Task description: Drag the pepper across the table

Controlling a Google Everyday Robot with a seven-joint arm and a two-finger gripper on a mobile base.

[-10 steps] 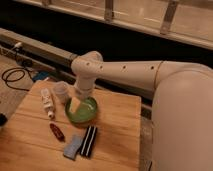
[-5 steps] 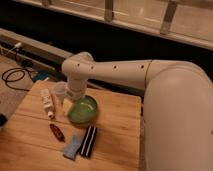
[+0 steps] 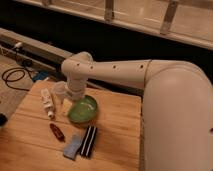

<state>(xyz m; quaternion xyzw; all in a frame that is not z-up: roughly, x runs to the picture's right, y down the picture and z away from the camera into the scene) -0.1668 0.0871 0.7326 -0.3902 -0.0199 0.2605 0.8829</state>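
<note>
Toward the near edge of the worktop (image 3: 120,127), the pepper (image 3: 56,132) is lying just left of a blue sponge (image 3: 72,148) and a striped block (image 3: 89,141). Behind them, a green bowl (image 3: 83,110) is sitting mid-worktop, its inside showing plain green. The hand (image 3: 66,100) is hanging by the bowl's left rim, near a white bottle (image 3: 47,102). Whether the hand is spread or pressed together cannot be told.

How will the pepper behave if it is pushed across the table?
The pepper looks glossy, so it may slip. Long and rounded, it could roll or pivot on the table. The gripper hangs beside the bowl, away from the pepper.
</note>
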